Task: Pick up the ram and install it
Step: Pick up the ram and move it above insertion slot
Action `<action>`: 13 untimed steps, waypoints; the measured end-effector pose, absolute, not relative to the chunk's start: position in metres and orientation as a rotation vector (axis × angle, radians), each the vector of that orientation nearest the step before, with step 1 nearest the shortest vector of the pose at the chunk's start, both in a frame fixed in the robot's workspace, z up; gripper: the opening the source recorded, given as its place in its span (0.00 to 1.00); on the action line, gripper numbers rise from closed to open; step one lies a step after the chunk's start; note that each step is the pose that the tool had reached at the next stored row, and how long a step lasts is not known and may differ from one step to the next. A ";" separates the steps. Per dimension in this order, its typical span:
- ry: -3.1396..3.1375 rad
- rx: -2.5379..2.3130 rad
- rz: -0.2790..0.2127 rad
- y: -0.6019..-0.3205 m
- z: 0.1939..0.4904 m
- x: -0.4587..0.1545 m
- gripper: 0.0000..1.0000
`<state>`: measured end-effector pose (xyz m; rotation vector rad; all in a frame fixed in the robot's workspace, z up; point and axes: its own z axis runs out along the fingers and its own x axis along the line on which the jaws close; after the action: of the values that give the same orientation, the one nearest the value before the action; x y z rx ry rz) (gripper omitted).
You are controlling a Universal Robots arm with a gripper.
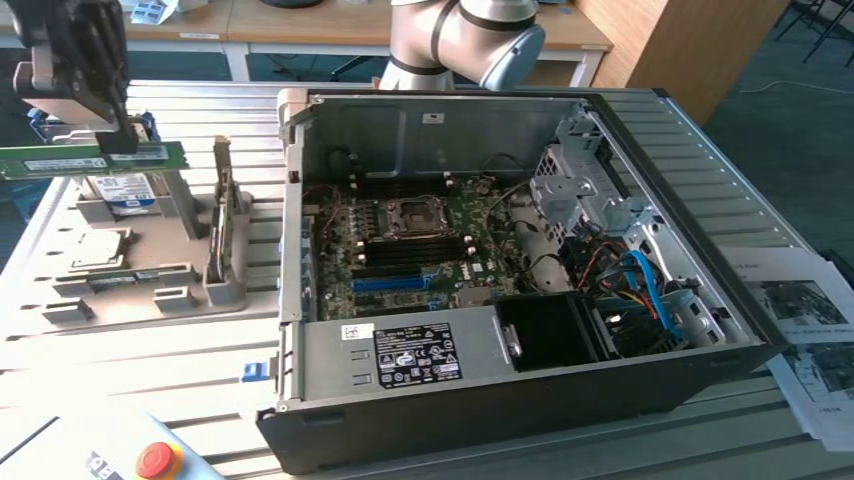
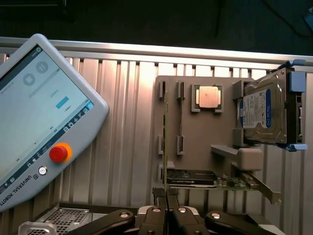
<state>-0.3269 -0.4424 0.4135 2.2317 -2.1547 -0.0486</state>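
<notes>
While the pincer (image 1: 123, 140) is closed almost fully on the ram (image 1: 80, 160), gripping its flat faces, the stick hangs in the air high above the grey tray, off to the side of the hard drive (image 1: 123, 192) standing in it. So narrow a hold could let it twist or slip. A low swing might clip the drive. Farther off, a tilted approach could jam at the black memory slots inside the open case (image 1: 534, 410). Its long axis lies level, running left to right across the exterior view, label face toward that camera.
</notes>
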 end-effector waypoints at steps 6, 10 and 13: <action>-2.154 2.232 -0.049 -0.444 0.414 -0.315 0.11; -2.154 2.232 -0.049 -0.444 0.414 -0.306 0.11; -2.155 2.232 -0.049 -0.445 0.414 -0.300 0.11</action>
<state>-0.3001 -0.4451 0.4135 2.2316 -2.1545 -0.0488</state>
